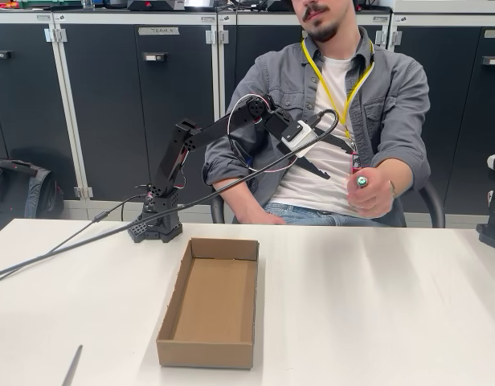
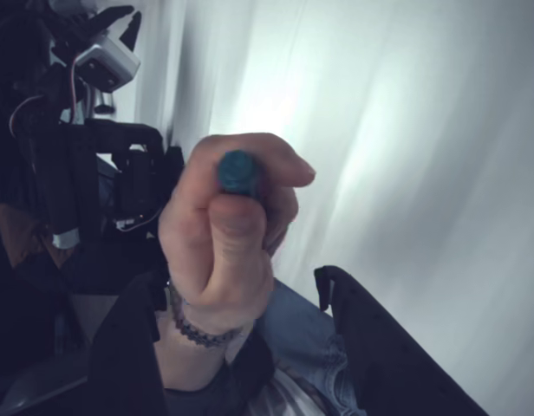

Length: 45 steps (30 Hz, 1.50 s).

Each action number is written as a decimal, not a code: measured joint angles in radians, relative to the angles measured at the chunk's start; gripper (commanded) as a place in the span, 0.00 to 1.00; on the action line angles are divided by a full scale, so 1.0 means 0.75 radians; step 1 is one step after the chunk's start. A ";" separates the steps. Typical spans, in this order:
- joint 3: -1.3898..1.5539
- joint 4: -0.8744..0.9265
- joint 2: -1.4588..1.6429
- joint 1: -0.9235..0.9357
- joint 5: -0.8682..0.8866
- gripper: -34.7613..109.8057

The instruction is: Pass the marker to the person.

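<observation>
In the fixed view the arm reaches out from its base near the worktop's back edge, and its end effector (image 1: 321,157) hangs in the air with jaws spread, gripping nothing. To its right, beyond the back edge, the person (image 1: 336,104) holds the marker (image 1: 361,180) in a fist (image 2: 224,234). I judge the handover done; only the arm's retreat remains.

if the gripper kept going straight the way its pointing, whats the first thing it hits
Most likely the person's hand, fisted around the marker. The open gripper points down and to the right at it in the fixed view, and the wrist view has the fist between the fingers. Depth is uncertain.
</observation>
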 measured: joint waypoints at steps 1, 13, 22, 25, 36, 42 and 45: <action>0.000 0.000 0.000 0.000 0.000 0.51; 0.000 0.006 0.000 0.000 0.010 0.51; 0.000 0.022 0.000 0.000 0.010 0.51; 0.000 0.022 0.000 0.000 0.010 0.51; 0.000 0.031 0.000 0.000 0.010 0.51; 0.000 0.051 0.000 0.000 0.022 0.51; 0.000 0.057 0.000 0.000 0.022 0.51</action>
